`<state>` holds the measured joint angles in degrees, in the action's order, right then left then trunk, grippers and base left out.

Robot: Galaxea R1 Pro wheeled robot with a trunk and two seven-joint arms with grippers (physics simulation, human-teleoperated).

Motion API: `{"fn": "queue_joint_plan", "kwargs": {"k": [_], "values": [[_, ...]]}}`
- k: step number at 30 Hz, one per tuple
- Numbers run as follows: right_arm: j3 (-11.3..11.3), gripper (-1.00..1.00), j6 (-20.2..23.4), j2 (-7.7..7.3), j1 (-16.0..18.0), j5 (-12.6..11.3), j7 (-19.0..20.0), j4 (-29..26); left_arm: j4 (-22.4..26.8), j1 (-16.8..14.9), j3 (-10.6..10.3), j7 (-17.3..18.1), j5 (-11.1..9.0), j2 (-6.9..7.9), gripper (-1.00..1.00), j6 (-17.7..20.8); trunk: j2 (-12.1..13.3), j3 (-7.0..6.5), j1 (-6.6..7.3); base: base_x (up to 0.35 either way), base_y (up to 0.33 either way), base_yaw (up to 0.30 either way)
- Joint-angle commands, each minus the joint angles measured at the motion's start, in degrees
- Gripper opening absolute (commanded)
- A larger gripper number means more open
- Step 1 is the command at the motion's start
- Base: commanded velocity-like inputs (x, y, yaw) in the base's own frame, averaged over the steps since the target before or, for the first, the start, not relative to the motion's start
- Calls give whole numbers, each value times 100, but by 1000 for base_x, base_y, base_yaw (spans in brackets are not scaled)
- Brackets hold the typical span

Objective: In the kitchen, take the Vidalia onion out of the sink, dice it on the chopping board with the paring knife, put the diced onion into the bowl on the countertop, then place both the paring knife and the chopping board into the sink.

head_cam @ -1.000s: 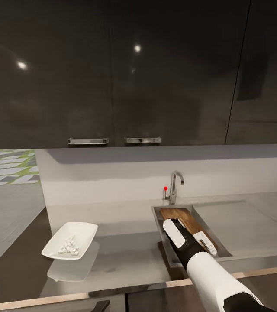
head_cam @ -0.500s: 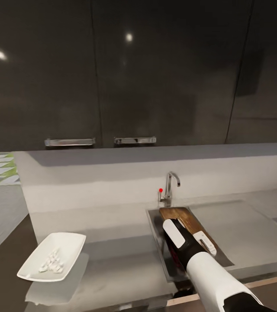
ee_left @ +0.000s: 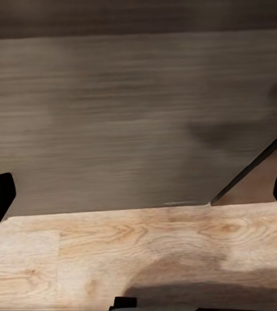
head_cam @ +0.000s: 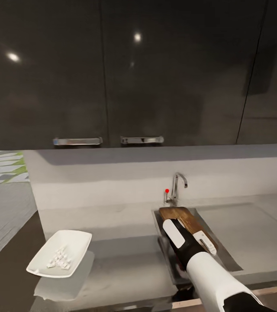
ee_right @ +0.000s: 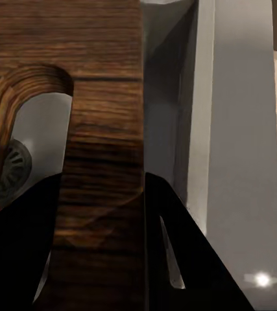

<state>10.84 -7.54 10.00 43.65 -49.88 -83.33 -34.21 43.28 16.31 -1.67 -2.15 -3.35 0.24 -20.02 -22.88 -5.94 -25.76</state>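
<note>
In the head view the sink (head_cam: 164, 242) lies in the grey countertop (head_cam: 121, 260). The dark brown chopping board (head_cam: 178, 215) slants into its basin, near end up. My right gripper (head_cam: 189, 237) is shut on that near end. In the right wrist view its black fingers (ee_right: 15, 259) clamp the chopping board (ee_right: 102, 129) beside the slot hole (ee_right: 37, 129), and the drain (ee_right: 12, 168) shows through the hole. The white bowl (head_cam: 75, 240) on the countertop to the left holds diced onion (head_cam: 58, 258). My left gripper (ee_left: 138, 194) is open over a wooden floor. The paring knife is hidden.
A chrome tap (head_cam: 178, 185) with a red knob (head_cam: 167, 190) stands behind the sink. The flat drainboard (head_cam: 246, 229) runs to the right. Dark wall cabinets (head_cam: 134, 73) with handles (head_cam: 142, 140) hang above. In the left wrist view a dark cabinet front (ee_left: 138, 116) faces the gripper.
The whole head view swung left and then back to the right, so the camera moved. My right gripper stays shut on the chopping board in the sink. The bowl has not moved.
</note>
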Motion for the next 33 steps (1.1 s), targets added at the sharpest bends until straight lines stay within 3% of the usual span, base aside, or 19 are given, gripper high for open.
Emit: {"fn": "queue_joint_plan", "kwargs": {"k": [1,11,18,33], "values": [[16,-100,-56,0,4,-22,-6,2,5,4,-18,-23,-35,3,100,-10,-4,1,-2,0,0,86],[13,-100,-54,0,4,-23,5,99,5,4,-18,-23,-35,2,100,-10,-4,50,-2,0,0,16],[6,-100,-54,0,4,-28,314,261,5,4,-18,-23,-35,2,100,-10,-4,113,-2,0,-35,0],[6,-100,-54,0,4,-30,361,318,5,4,-18,-23,-35,2,100,-10,-4,251,-2,0,-70,0]]}}
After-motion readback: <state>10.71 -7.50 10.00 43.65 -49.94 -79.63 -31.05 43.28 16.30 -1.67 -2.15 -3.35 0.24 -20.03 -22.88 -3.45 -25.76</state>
